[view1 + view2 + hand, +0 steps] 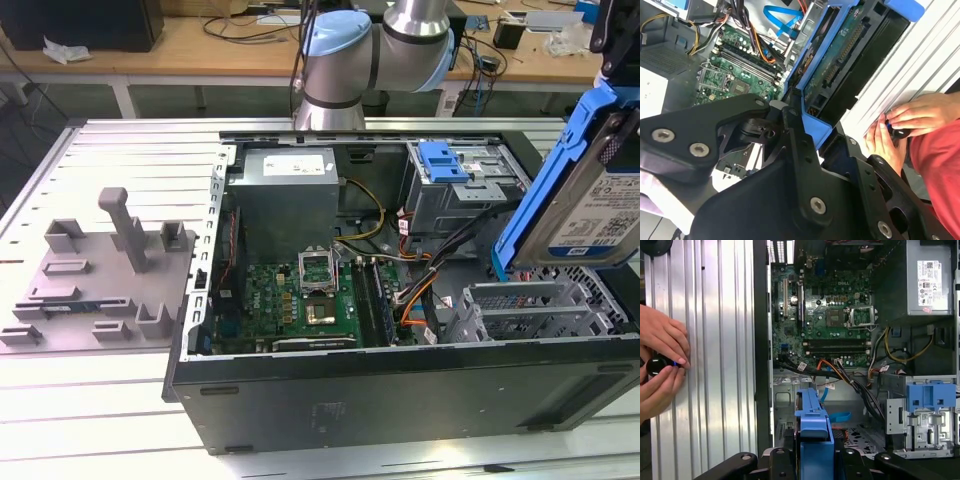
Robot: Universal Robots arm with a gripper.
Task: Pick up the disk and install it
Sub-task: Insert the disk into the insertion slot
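The gripper (816,131) is clamping its black fingers (794,131) on the blue carrier frame of the disk (840,55), one finger against each side of the frame. In the first wrist view the gripper (815,461) is presenting the disk (812,422) edge-on as a narrow blue bar between the fingers. In the upper right of the exterior view the disk (600,200) is hanging tilted in the air, over the exterior view's right end of the open computer case (400,400) and clear of the metal bays beneath it. That view is showing its silver face with the white-and-blue label, while the second wrist view is giving the other face, a green circuit board with a connector. Inside the case the motherboard (300,300) is lying flat, with the grey power supply (290,195) beyond it and a blue latch piece (445,160) sitting on the drive cage. The wrist views are adding a person's hands (660,365) beside the case, resting on the ribbed aluminium table (715,340) and pinching a small black object (657,364). At the exterior view's left a grey fixture tray (100,270) is lying on the table.
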